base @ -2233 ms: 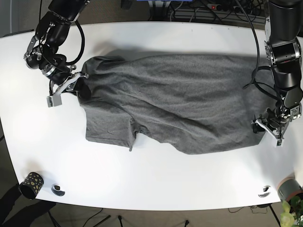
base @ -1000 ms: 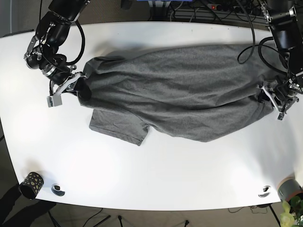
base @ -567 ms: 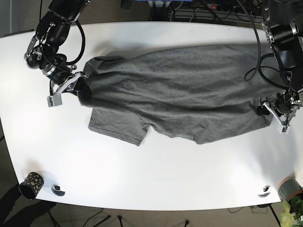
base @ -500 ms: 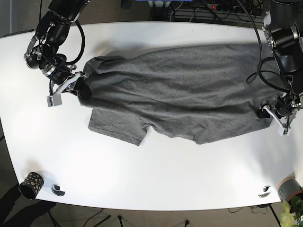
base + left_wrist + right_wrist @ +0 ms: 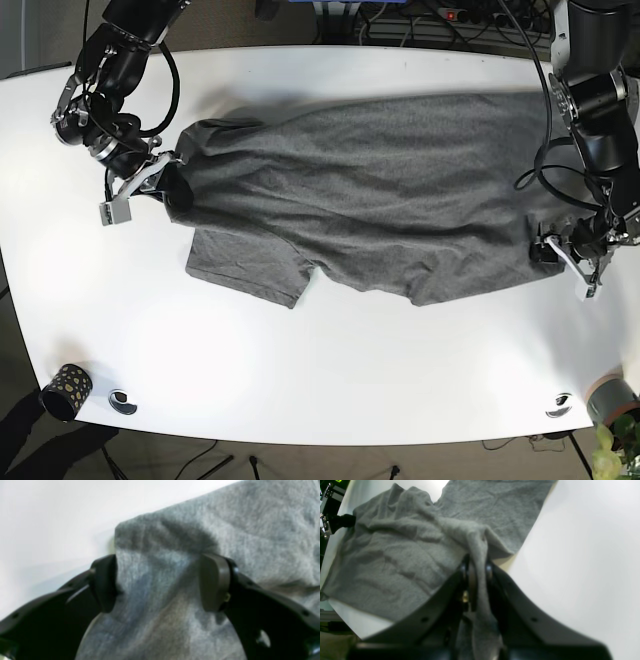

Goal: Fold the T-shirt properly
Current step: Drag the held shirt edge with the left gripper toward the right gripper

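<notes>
Base view: I'm pinching the grey T-shirt with my right gripper; left gripper is straddling cloth unclenched, needing even tension.

No legible text, labels, brands, numbers or signs in any view.

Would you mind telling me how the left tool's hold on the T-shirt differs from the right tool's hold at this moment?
The left tool stands open, its pads wide apart with T-shirt cloth lying loosely between them; the right tool is shut, pinching a narrow fold. In the base view, the left tool sits at the shirt's lower edge, while the right tool grips the opposite end, where the cloth bunches. Both are dark tools meeting the same grey shirt on the white table.
</notes>
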Controlling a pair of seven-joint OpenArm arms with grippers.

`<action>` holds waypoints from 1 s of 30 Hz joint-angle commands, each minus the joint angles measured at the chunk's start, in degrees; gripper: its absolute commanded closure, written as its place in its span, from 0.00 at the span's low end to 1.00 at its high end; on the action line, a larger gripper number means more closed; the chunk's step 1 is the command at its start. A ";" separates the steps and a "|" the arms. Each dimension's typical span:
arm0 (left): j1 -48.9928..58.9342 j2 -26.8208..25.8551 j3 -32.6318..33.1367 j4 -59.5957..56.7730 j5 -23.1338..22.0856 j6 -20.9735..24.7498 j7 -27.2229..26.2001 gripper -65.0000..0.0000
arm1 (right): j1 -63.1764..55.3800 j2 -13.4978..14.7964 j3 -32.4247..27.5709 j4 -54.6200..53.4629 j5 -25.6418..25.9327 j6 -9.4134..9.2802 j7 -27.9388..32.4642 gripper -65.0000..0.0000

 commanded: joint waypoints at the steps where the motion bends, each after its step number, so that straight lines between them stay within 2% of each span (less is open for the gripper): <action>1: -1.78 -0.25 0.13 -1.14 0.10 -0.91 1.41 0.30 | 0.72 0.69 0.10 1.04 1.46 0.36 1.17 1.00; 9: -3.80 0.71 0.13 -3.07 0.10 -1.00 1.14 0.33 | 0.89 0.60 0.10 1.04 1.46 0.36 1.17 1.00; 11: -3.80 0.80 0.13 -3.07 0.10 -1.00 0.97 0.43 | 0.89 0.69 0.10 1.04 1.46 0.36 1.17 1.00; 15: -3.80 0.80 0.13 -3.16 0.36 -1.00 -1.06 0.75 | 0.89 0.69 0.10 1.04 1.46 0.36 1.17 1.00; 18: -3.53 0.80 0.13 -3.16 0.36 -1.00 -2.55 0.94 | 0.89 0.69 0.10 1.04 1.46 0.36 1.17 1.00; 19: -3.53 0.80 0.13 -3.16 0.36 -1.00 -2.64 0.98 | 0.89 0.69 0.10 1.04 1.46 0.36 1.17 1.00; 24: -3.45 0.54 -0.05 -1.58 0.19 -1.00 -2.55 0.99 | 0.89 0.69 0.10 1.04 1.28 0.36 1.17 1.00; 30: 0.07 0.54 -0.31 10.90 0.01 -1.00 0.26 0.99 | 0.63 0.95 0.10 4.11 1.37 0.36 0.99 1.00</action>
